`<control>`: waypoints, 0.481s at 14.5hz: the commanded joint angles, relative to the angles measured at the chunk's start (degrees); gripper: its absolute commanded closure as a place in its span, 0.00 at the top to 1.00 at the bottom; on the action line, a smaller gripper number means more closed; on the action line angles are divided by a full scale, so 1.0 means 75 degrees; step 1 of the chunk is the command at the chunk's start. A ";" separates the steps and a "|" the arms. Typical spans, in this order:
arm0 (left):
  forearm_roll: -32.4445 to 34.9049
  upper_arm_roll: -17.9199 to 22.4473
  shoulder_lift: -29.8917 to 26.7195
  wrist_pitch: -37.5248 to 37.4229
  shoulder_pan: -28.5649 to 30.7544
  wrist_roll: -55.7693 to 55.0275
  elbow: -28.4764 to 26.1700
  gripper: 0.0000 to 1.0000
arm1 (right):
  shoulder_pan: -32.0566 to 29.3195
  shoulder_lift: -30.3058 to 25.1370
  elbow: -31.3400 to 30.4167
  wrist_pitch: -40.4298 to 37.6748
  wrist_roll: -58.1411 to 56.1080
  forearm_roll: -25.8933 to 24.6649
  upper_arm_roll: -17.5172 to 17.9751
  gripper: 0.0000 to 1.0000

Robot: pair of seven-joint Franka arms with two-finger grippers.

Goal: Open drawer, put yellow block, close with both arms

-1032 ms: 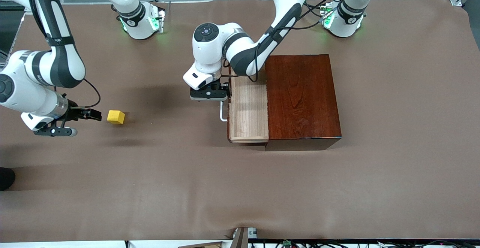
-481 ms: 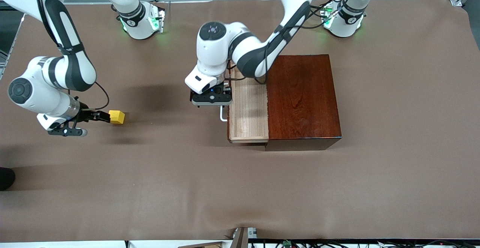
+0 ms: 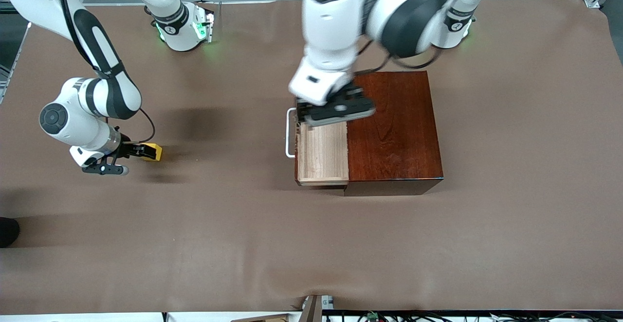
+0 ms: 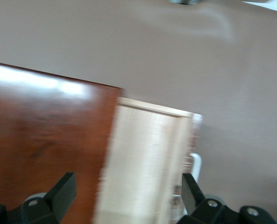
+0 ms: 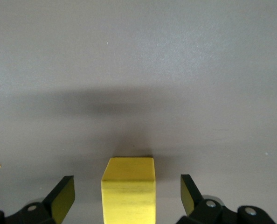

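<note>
The drawer (image 3: 322, 154) stands pulled out of the dark reddish-brown box (image 3: 394, 127), its white handle (image 3: 290, 132) toward the right arm's end. In the left wrist view the drawer (image 4: 148, 158), box (image 4: 45, 130) and handle (image 4: 196, 165) show below my left gripper (image 4: 128, 191). It is open, holds nothing, and my left gripper (image 3: 336, 112) hangs over the drawer's back corner. The yellow block (image 3: 155, 152) lies on the table. My right gripper (image 3: 142, 151) is low and open around it. The yellow block (image 5: 129, 189) sits between the fingers (image 5: 64, 198) with gaps on both sides of my right gripper (image 5: 128, 195).
Brown cloth (image 3: 311, 244) covers the whole table. Both arm bases (image 3: 182, 25) stand at the table's edge farthest from the front camera. The wooden box is the only tall obstacle, in the middle of the table.
My left gripper has risen and swung over the drawer and box. My right gripper has come down until its open fingers straddle the yellow block.
</note>
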 commanded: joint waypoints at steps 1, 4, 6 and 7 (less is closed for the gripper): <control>0.0049 -0.0124 -0.0628 -0.0799 0.0684 0.0716 -0.0330 1.00 | 0.0114 -0.0097 -0.0418 0.0515 0.0251 0.0163 0.0060 1.00; -0.0010 -0.0136 -0.0922 -0.1386 0.1237 0.1351 -0.0330 1.00 | 0.0068 -0.0003 -0.0490 0.0693 0.0239 0.0163 0.0048 0.90; -0.0010 -0.0136 -0.1074 -0.1750 0.1506 0.1900 -0.0353 1.00 | 0.0068 0.0008 -0.0502 0.0693 0.0239 0.0163 0.0048 0.83; -0.0010 -0.0136 -0.1226 -0.1879 0.1740 0.2274 -0.0458 1.00 | 0.0045 0.0020 -0.0502 0.0693 0.0239 0.0163 0.0048 0.79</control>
